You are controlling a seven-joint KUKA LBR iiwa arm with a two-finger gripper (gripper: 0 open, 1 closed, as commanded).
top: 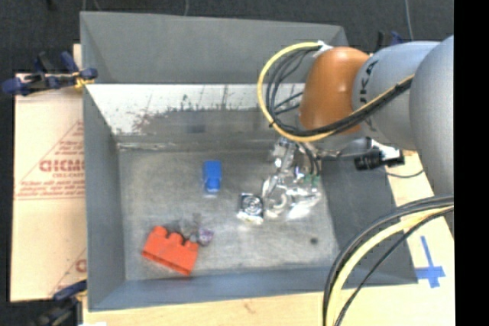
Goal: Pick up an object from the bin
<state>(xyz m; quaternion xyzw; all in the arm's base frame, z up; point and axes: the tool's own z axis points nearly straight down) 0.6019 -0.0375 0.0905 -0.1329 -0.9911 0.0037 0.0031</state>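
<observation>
Evidently the jaws stood low over a clear, silvery bundle point(284, 201) on the bin's point(103, 187) floor toward its right edge, a small round piece point(250, 204) just beside; whether they were open or closed could not be told. You needed to centre on that bundle alone and descend squarely. The blue block point(212, 175) and red brick point(170, 250) lay well apart.

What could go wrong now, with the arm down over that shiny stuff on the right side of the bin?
1. The gripper sits right by a small silvery round piece and a pale crumpled piece lying close together. It may catch both, or nudge one aside.
2. Both pieces look glossy, so a grasp might slip as the arm lifts.
</observation>
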